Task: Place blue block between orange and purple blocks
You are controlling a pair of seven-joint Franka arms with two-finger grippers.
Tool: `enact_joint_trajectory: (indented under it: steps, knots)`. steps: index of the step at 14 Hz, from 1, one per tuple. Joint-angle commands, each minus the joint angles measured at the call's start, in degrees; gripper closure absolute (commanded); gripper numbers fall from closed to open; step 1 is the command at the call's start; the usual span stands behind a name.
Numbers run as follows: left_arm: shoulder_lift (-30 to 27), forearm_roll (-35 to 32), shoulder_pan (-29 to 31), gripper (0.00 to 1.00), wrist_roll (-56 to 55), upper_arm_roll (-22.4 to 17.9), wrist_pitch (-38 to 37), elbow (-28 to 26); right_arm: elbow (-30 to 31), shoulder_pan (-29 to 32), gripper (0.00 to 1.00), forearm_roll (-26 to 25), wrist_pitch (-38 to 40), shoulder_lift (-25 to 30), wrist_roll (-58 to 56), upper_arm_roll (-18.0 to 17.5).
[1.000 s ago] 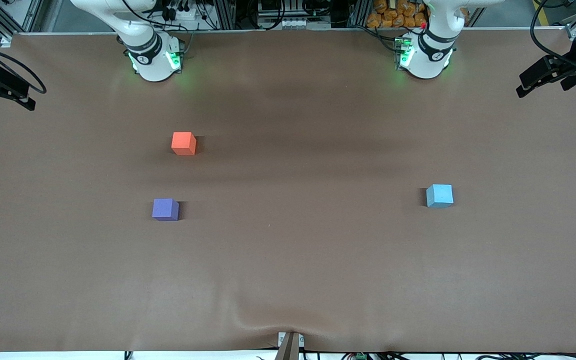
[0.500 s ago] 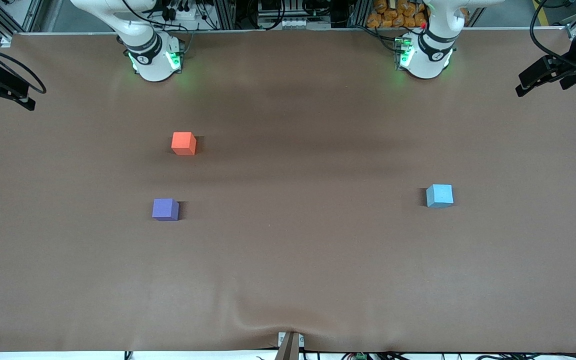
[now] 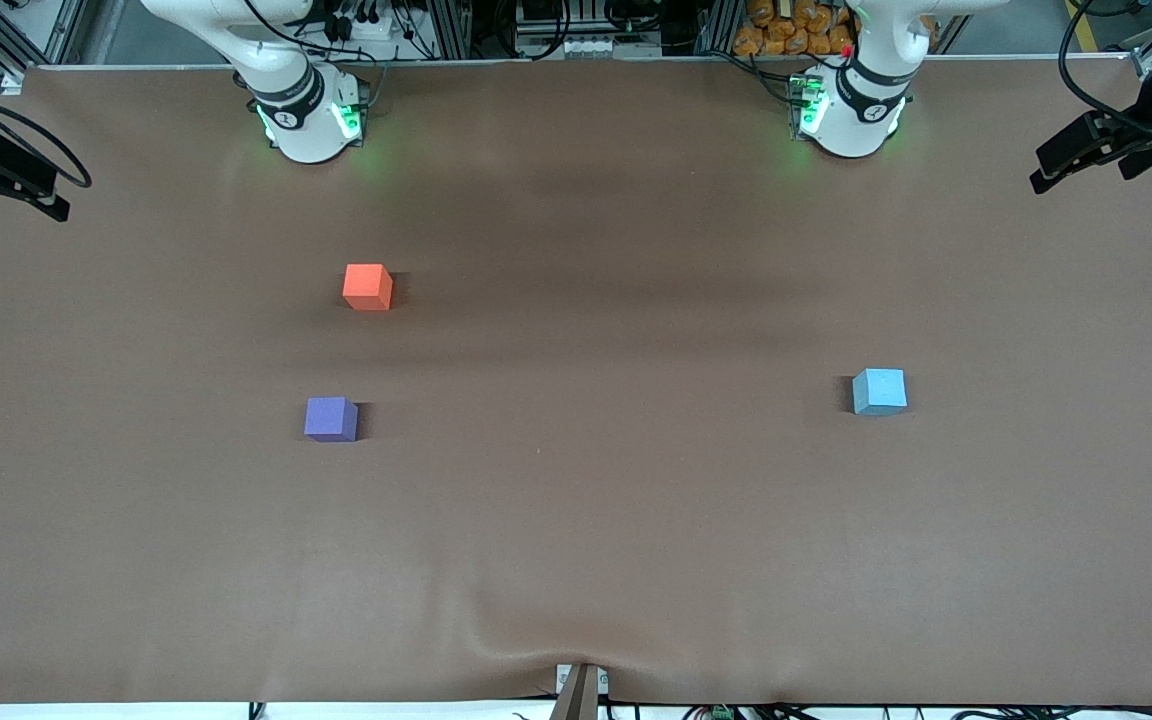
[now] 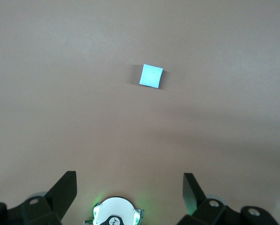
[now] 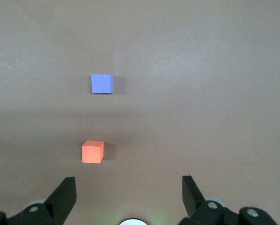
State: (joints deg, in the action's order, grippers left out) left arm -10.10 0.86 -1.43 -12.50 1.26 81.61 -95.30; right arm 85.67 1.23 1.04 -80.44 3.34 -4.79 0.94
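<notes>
Blue block (image 3: 879, 391) sits untouched, well apart from the orange block (image 3: 367, 287) and purple block (image 3: 331, 418), since left gripper (image 4: 129, 192) and right gripper (image 5: 129, 193) hang high above, fingers spread wide, empty.

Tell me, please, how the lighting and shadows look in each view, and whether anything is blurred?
Front view: soft dark bands cross the brown table; the orange block and purple block cast short shadows toward the left arm's end; green glow at both bases. Left wrist view: blue block sharp, evenly lit, faint shadow. Right wrist view: even light, no glare or blur.
</notes>
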Motion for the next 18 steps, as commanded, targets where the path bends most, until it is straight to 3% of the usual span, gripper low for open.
enact_joint_trajectory:
  steps: [1,9,15,18]
  knots:
    - [-0.1,1.0,0.5,0.00,0.9,0.1,0.2,-0.1,-1.4,1.1,0.00,-0.4,0.9,-0.5,0.7,-0.8]
    - [0.1,0.9,0.3,0.00,0.9,0.1,5.2,-3.8,-1.4,1.1,0.00,-0.5,1.3,-0.5,0.7,-0.8]
    - [0.2,0.3,0.1,0.00,1.0,1.2,18.4,-15.3,-1.5,1.0,0.00,-0.4,1.4,-0.5,0.7,-0.8]
    - [3.2,0.7,0.6,0.00,0.3,1.4,23.5,-21.0,-1.5,1.1,0.00,-0.4,1.4,-0.5,0.7,-0.8]
